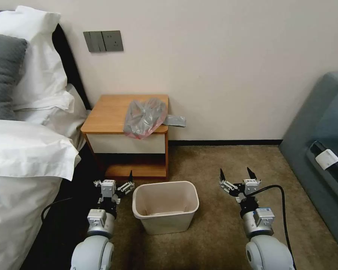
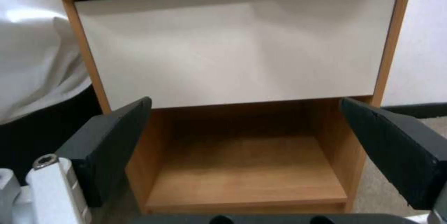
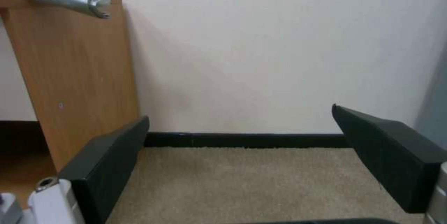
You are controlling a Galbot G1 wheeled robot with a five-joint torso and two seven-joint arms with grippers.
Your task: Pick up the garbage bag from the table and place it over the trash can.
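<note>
From our head we look forward and down at the counter (image 1: 116, 112) from well back. Our left wrist camera sits low, near and square to the counter's white drawer front (image 2: 237, 42). Our right wrist camera faces the wall (image 3: 279, 49) just beside the counter's side panel (image 3: 79, 77). All three views share the counter.

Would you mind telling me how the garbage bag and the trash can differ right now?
The garbage bag is crumpled, translucent grey with a reddish edge; the trash can is rigid, beige and upright. The bag lies on the table, overhanging its front edge; the can stands on the carpet below.
</note>
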